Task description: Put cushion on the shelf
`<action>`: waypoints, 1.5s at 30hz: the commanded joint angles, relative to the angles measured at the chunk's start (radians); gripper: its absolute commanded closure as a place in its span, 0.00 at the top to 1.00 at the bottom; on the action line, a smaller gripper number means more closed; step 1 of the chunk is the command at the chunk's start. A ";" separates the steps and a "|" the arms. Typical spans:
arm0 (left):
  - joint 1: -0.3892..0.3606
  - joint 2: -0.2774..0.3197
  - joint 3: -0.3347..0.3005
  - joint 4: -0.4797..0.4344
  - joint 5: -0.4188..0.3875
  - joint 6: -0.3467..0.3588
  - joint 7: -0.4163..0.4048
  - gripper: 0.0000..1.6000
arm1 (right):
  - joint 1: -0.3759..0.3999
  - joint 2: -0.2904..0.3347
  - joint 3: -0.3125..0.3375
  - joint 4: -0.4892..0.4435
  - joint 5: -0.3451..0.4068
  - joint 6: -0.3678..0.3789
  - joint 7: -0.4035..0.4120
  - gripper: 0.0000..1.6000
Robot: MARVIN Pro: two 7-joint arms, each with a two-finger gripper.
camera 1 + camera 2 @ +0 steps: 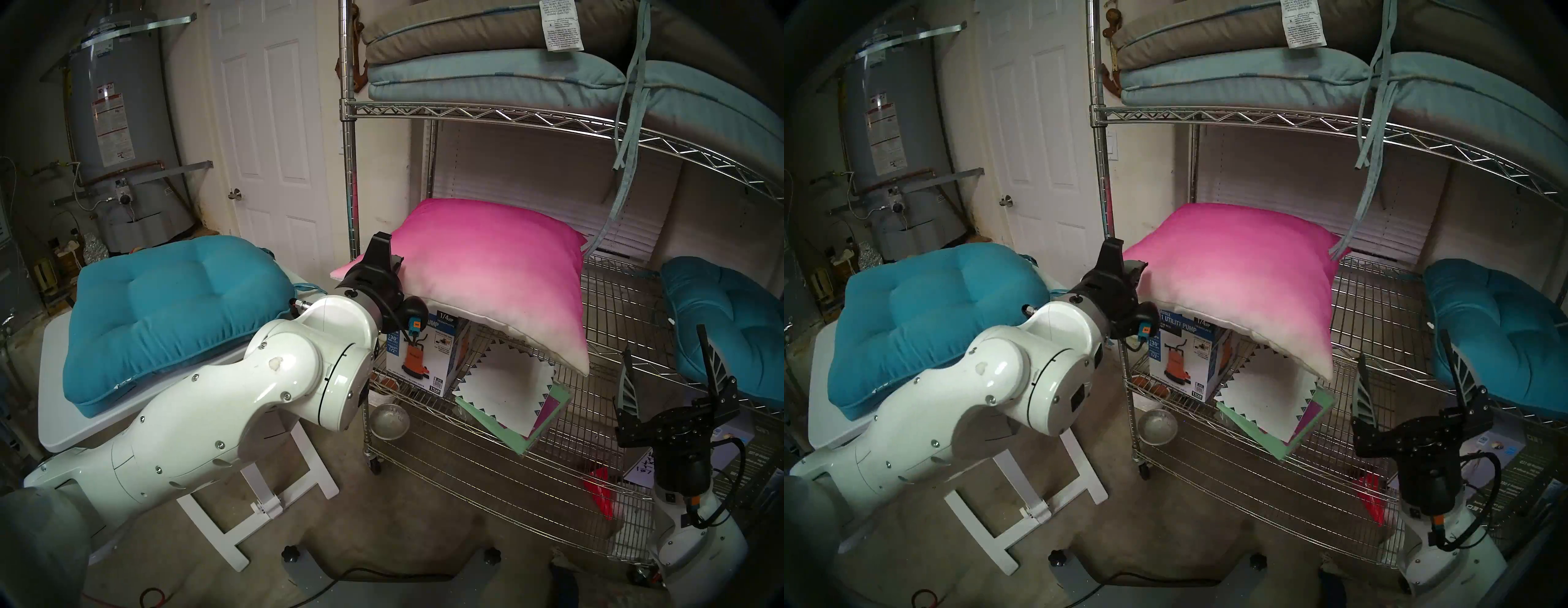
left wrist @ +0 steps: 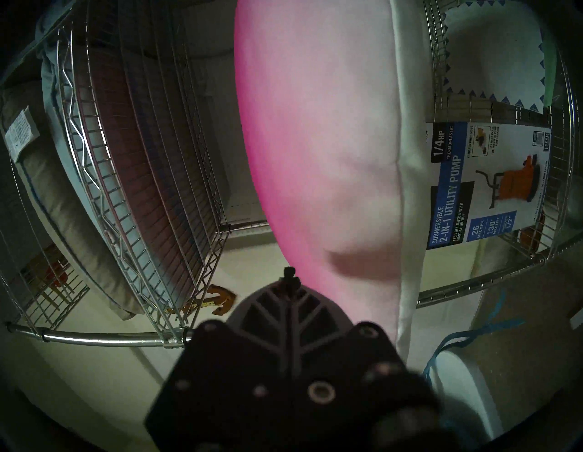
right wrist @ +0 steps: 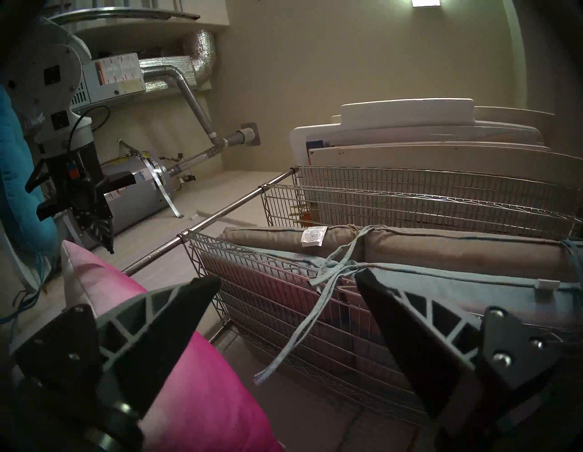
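The cushion (image 1: 488, 263) (image 1: 1238, 263) lies pink-to-white face up on the middle tier of the chrome wire shelf (image 1: 466, 112) (image 1: 1208, 115). Its white front corner sags over the tier's edge. My left gripper (image 1: 379, 242) (image 1: 1113, 247) is shut and empty, its fingers pointing level at the cushion's left edge. In the left wrist view its tip (image 2: 289, 273) sits right beside the cushion (image 2: 315, 126); whether they touch I cannot tell. My right gripper (image 1: 666, 365) (image 1: 1407, 373) (image 3: 287, 279) stands open and empty in front of the shelf's right side, below the cushion (image 3: 195, 394).
A teal tufted seat cushion (image 1: 169, 305) lies on the white table (image 1: 63, 433) at left, another (image 1: 729, 331) on the shelf's right end. Flat taupe and pale-blue pads (image 1: 488, 72) fill the upper tier, ties hanging down. A pump box (image 1: 424, 356) and papers (image 1: 509, 390) sit below.
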 commanded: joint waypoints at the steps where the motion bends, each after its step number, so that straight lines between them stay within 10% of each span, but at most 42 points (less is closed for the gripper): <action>1: -0.010 -0.013 -0.021 0.024 -0.020 -0.030 0.064 0.00 | 0.003 0.008 0.003 -0.015 0.001 0.001 -0.055 1.00; 45: -0.029 -0.025 -0.026 0.035 -0.025 -0.037 0.080 0.00 | 0.403 0.094 -0.290 0.124 0.015 0.037 0.105 1.00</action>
